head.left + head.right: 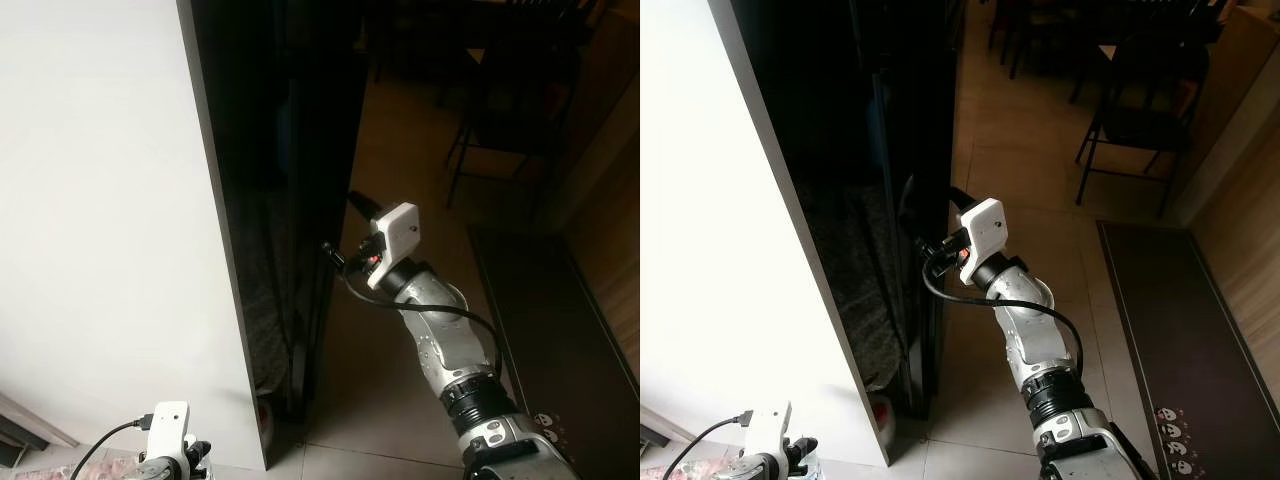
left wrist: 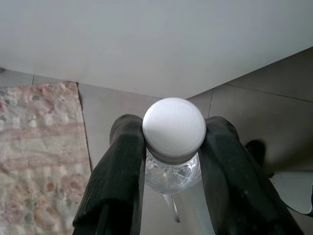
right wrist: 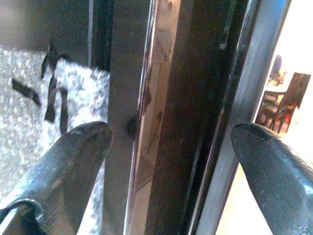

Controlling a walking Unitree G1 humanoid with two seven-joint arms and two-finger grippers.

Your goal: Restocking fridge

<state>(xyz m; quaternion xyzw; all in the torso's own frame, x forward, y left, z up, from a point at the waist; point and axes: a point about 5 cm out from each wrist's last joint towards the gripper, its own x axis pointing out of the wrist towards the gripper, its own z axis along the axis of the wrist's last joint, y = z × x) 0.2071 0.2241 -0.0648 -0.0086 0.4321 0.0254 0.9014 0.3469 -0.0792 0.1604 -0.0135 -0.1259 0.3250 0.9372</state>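
- Clear plastic bottle (image 2: 172,166) with a white ribbed cap (image 2: 174,128) sits clenched in the left claw (image 2: 171,161), low by the robot's side above the tiled floor (image 2: 254,112).
- It looks light but smooth; holding just under the cap seems safest against slipping.
- Right claw (image 3: 171,142) is spread wide at the dark fridge door's edge (image 3: 195,98), gripping nothing yet; the glossy edge may be slick.

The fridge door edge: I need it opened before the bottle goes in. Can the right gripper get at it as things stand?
Probably yes. The right gripper is open, its fingers either side of the dark fridge door edge, with nothing between. The left gripper holds the bottle low.
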